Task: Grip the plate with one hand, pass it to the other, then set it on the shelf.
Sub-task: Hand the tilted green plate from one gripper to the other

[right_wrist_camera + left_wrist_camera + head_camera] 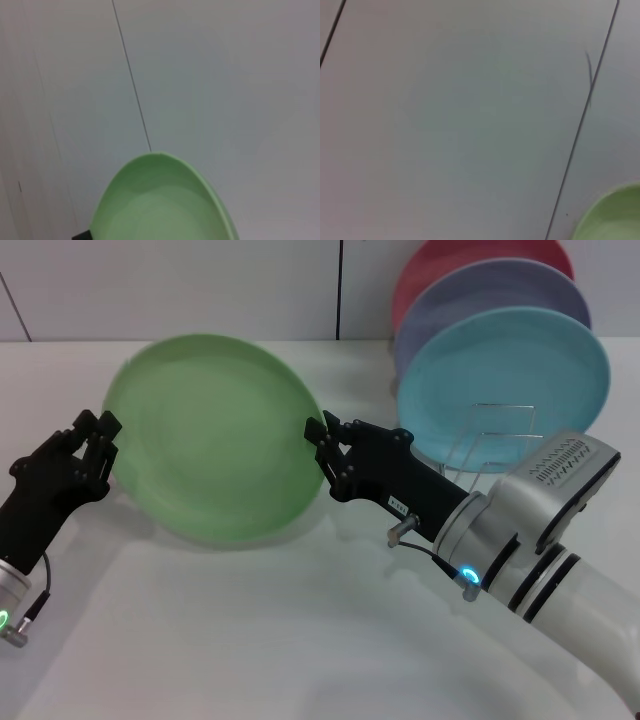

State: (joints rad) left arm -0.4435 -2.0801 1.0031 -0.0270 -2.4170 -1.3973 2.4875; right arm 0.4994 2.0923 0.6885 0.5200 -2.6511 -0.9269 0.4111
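Head view: handover of the plate [215, 435] above the worktop [250, 640].
Right gripper [326, 453] clamps the plate's rim; left gripper [92, 447], at the opposite rim, grip unclear. Plate looks light, stiff, smooth; best held by its rim.

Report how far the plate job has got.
Picked up: the plate is off the table, tilted up. In hand: the handover, with the left gripper at one rim and the right gripper at the opposite rim. Left: setting it in the shelf, beside the light-blue plate.
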